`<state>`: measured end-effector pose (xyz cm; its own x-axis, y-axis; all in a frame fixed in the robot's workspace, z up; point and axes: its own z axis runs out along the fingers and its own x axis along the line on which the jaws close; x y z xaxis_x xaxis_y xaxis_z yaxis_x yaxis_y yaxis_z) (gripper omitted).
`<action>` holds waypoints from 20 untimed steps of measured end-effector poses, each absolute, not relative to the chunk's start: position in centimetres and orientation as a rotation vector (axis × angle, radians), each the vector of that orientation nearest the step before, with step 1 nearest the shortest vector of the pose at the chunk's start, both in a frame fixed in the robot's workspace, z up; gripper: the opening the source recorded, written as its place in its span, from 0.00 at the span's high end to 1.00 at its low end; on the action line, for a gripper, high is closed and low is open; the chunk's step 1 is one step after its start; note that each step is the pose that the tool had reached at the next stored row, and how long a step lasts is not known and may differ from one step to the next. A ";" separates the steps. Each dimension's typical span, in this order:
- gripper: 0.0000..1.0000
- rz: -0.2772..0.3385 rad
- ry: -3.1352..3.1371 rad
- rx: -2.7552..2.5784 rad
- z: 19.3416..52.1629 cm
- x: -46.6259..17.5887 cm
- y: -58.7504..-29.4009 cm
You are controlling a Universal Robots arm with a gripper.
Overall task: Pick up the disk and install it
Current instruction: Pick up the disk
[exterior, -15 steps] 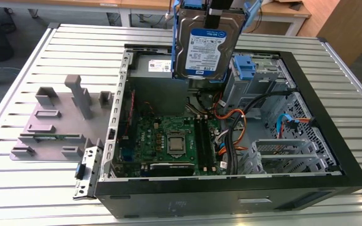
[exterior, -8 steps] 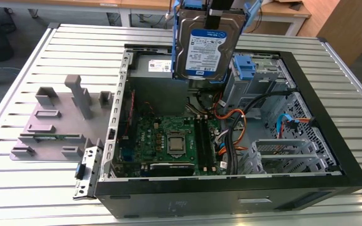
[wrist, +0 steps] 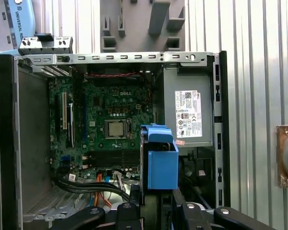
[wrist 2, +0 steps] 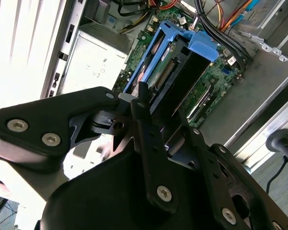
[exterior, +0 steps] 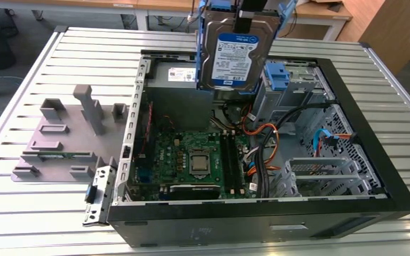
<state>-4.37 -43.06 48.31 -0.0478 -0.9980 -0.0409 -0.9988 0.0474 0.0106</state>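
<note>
As our claw grips the disk firmly, we hold it upright above the open computer case, apparently to clear its walls.

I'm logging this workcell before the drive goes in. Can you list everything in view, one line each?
the disk: one, silver with a white-and-blue label in a blue carrier, up over the open case
computer case: one, black, lying open on the table
motherboard: one, green, on the case floor
power-supply box: one, grey with a white label, in a corner of the case
blue bracket: one, blue, inside the case, to the exterior view's right of the disk
cables: a bundle, orange, black and blue, beside the motherboard
fixture: one, grey, on the table to the exterior view's left of the case
table: one, pale slatted metal, under everything
tool: one, black, shut on the disk
</note>
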 end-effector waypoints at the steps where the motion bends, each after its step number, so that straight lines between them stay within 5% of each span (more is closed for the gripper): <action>1: 0.65 0.056 2.257 -2.152 48.3 -4.3 -43.1; 20: 0.65 0.056 2.257 -2.152 48.3 -2.6 -43.1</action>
<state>-2.65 -43.06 48.31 -0.0479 -0.9980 -0.0409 -0.9988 0.0475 0.0106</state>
